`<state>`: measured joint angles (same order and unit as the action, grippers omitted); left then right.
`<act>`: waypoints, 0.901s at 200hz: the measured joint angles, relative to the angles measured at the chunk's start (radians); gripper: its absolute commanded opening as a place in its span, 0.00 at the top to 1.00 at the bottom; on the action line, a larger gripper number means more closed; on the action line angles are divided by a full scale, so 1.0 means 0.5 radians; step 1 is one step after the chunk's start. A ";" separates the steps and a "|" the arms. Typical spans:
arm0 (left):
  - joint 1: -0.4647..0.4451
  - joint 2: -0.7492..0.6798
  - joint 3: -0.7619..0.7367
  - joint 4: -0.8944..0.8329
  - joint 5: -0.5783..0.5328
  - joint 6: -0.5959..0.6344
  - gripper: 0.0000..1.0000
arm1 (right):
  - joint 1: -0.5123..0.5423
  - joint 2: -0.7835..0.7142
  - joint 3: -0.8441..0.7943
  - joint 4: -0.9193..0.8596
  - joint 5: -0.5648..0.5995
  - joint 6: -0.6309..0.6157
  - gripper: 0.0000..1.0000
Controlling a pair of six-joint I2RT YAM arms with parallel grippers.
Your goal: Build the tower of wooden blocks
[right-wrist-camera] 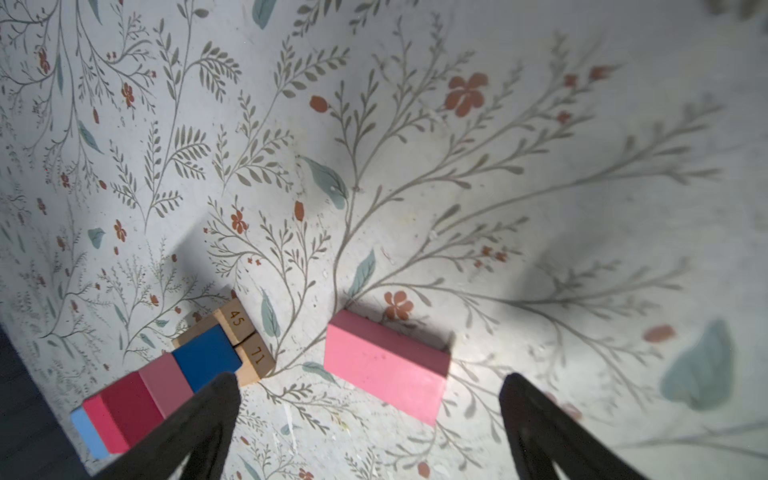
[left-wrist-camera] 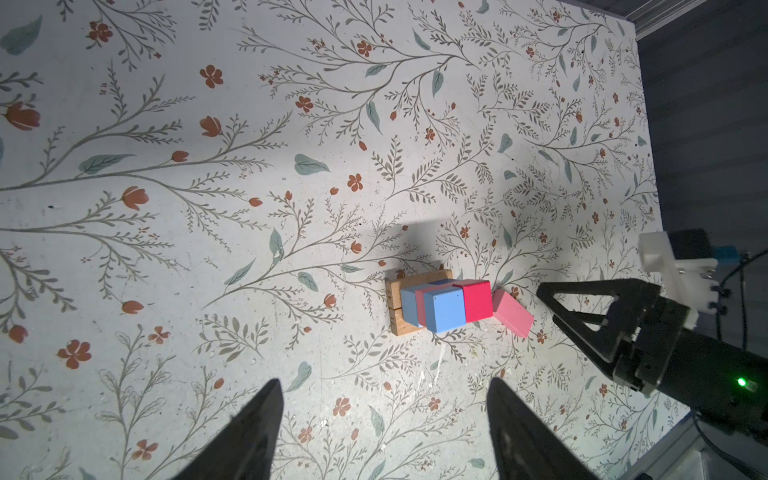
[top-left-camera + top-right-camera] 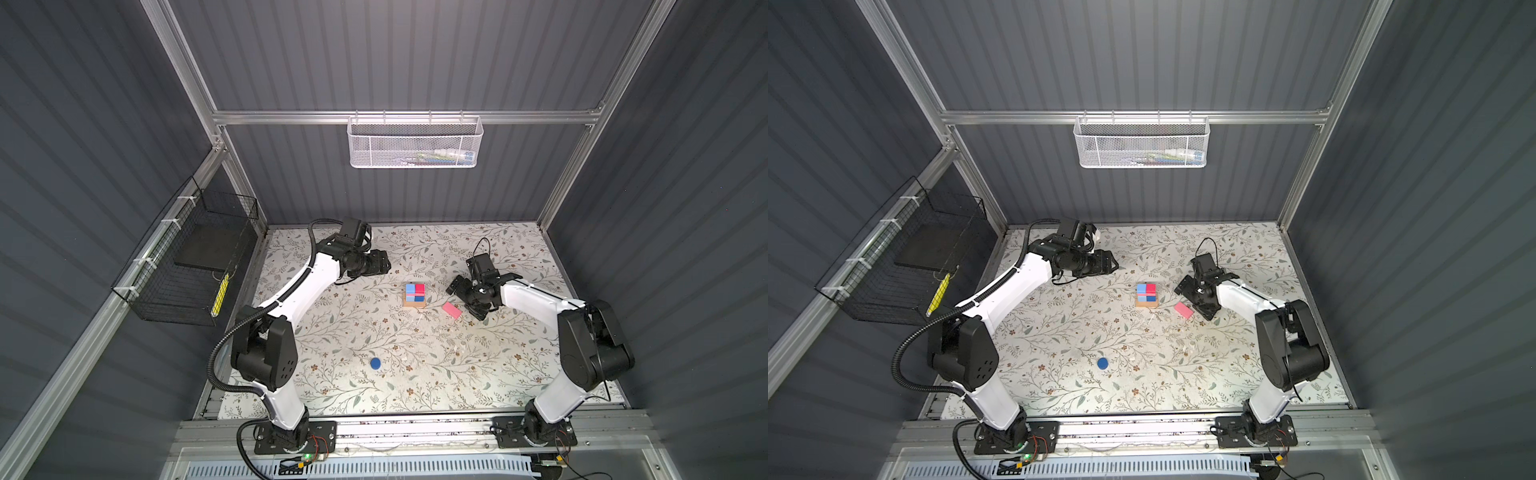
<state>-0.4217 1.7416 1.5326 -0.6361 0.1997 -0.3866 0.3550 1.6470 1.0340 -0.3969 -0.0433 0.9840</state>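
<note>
Floral table (image 3: 353,332) | tower (image 3: 414,293) central | left fingers (image 2: 249,440) apart, empty | right fingers (image 1: 195,419) wide, empty

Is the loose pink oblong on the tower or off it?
Off. The pink oblong lies flat on the table, beside the tower, not touching it.

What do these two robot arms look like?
The left arm and right arm have white shells and black joints. A ribbed black hose follows the left; a thin black cable loops above the right. The left tool and right tool each have two black pointed fingers.
</note>
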 measured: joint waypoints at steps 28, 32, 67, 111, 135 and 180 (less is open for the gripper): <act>0.010 0.000 0.000 0.001 0.007 0.010 0.23 | 0.047 -0.195 0.002 -0.068 0.186 -0.001 0.01; 0.009 0.000 0.000 0.001 0.008 0.012 0.23 | 0.049 -0.222 0.004 -0.078 0.215 -0.002 0.01; 0.009 0.000 0.000 0.002 0.014 0.013 0.23 | 0.080 -0.381 0.092 -0.185 0.535 -0.010 0.01; 0.009 0.000 0.000 0.002 0.022 0.012 0.23 | 0.105 -0.552 0.226 -0.375 1.078 0.183 0.01; 0.009 0.000 0.000 0.002 0.021 0.011 0.23 | 0.101 -0.638 0.226 -0.459 1.179 0.232 0.01; 0.009 -0.001 0.000 0.002 0.021 0.011 0.23 | 0.044 -0.901 -0.011 -0.182 0.940 0.031 0.07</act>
<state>-0.4171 1.7412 1.5326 -0.6350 0.2100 -0.3809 0.3771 1.1965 1.0283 -0.4881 0.4267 0.9993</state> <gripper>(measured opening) 0.773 0.972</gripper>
